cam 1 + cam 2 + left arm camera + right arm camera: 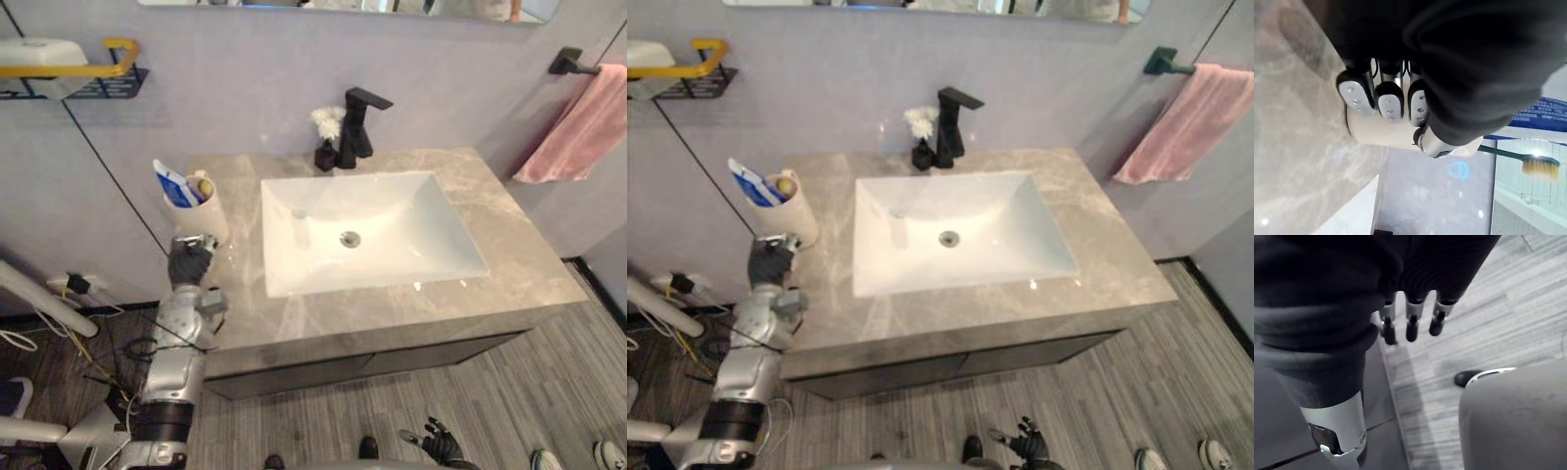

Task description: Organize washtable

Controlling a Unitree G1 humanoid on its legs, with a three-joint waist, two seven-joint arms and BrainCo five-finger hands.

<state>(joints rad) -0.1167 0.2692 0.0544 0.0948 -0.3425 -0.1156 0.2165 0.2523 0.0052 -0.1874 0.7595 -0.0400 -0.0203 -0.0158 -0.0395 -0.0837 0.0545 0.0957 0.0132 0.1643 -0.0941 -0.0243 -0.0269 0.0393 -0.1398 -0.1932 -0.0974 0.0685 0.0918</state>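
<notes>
A cream cup (204,221) stands on the left part of the grey marble counter (509,264). It holds a blue-and-white toothpaste tube (176,185) and a toothbrush (1540,166) with a green handle. My left hand (191,260) is at the cup's near side, low by its base. Its fingers (1389,100) are curled with their tips lying in front of the cup's wall (1381,134), not wrapped round it. My right hand (441,443) hangs low over the floor in front of the cabinet, and its fingers (1411,323) are straight and hold nothing.
A white basin (362,230) is sunk in the counter's middle. Behind it are a black tap (358,127) and a small black vase with white flowers (326,139). A pink towel (578,127) hangs at the right wall. A wire shelf (73,78) is on the left wall. A person's shoes (607,453) show at the lower right.
</notes>
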